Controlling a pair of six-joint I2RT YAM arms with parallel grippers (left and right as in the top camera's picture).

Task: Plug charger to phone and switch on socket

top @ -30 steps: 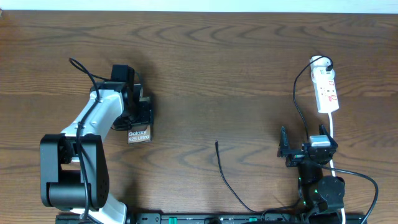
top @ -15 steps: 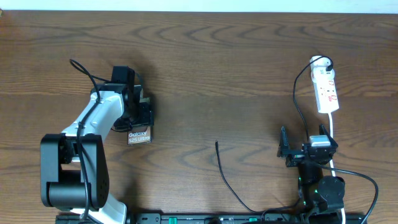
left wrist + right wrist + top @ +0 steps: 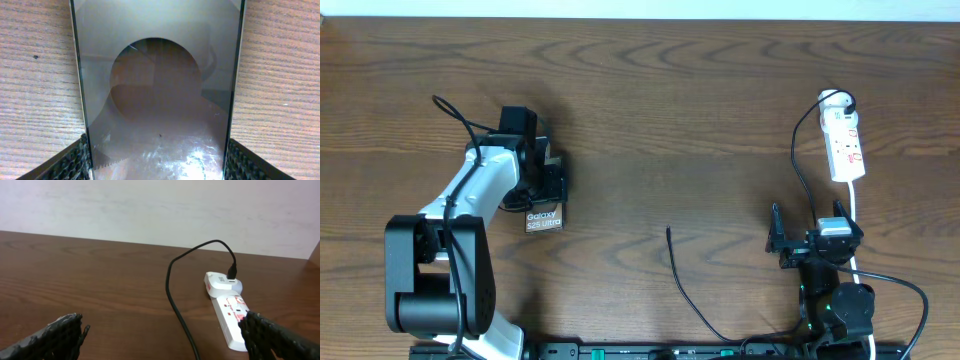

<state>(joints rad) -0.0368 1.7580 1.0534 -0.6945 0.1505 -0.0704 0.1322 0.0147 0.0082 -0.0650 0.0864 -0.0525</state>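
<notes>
left pincer grips phone | overhead: phone half-hidden under it

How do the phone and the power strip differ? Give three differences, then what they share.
The phone is a bronze-grey slab; the power strip is white with red markings. The phone lies left, between the fingers of the left gripper; the power strip lies far right, untouched. The charger is plugged into the power strip, not the phone. Both lie flat on the table.

The phone lies on the table between the left gripper's jaws. The socket lies ahead of the right gripper's jaws, toward their right. The charger tip lies to their left.
</notes>
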